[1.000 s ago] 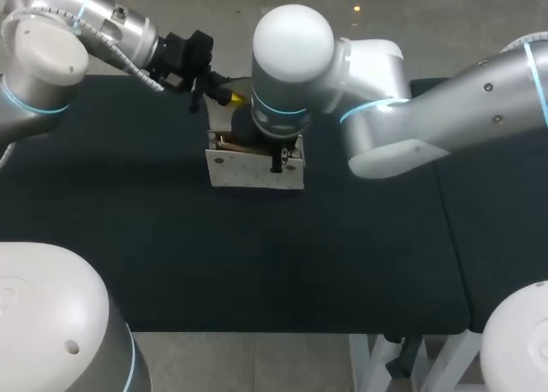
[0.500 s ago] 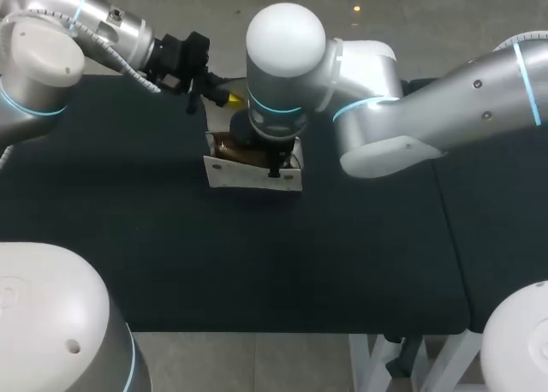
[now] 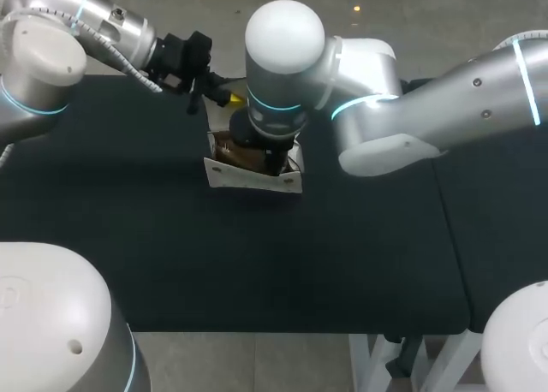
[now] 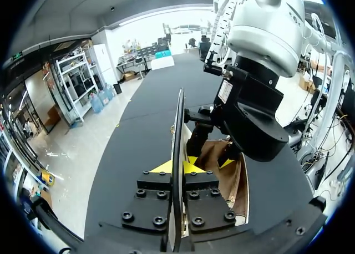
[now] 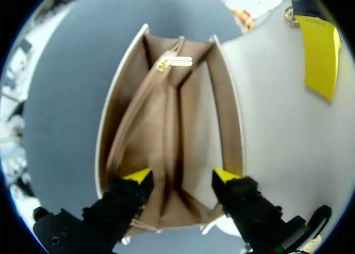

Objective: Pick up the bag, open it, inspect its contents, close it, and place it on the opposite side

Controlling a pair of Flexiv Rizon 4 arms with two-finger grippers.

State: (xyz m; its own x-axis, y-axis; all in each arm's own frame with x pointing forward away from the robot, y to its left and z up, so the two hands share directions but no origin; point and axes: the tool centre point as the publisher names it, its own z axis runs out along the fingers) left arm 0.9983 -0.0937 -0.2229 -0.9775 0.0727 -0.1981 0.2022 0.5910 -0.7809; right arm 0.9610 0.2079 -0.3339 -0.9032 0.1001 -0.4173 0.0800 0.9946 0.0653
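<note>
The white bag [image 3: 253, 177] stands mid-table, mouth up, its tan lining [image 5: 166, 126] and inner divider showing. My left gripper [image 4: 178, 166] is shut on the bag's thin white flap [image 4: 177, 126], which stands on edge between its yellow tips; in the right wrist view that flap [image 5: 272, 104] spreads out beside the mouth, with a left fingertip [image 5: 319, 54] on it. My right gripper [image 5: 183, 176] hangs straight over the mouth, open, one tip near each side wall, nothing held between them. In the head view the right wrist [image 3: 272, 139] hides much of the bag.
A small gold zip pull [image 5: 164, 65] lies at the far end of the divider. The black tabletop [image 3: 257, 264] spreads around the bag, with a seam to a second mat [image 3: 497, 238] at the right.
My right gripper has gone from shut to open over the bag. The bag has opened wider and shows more lining. The left arm has held still.
</note>
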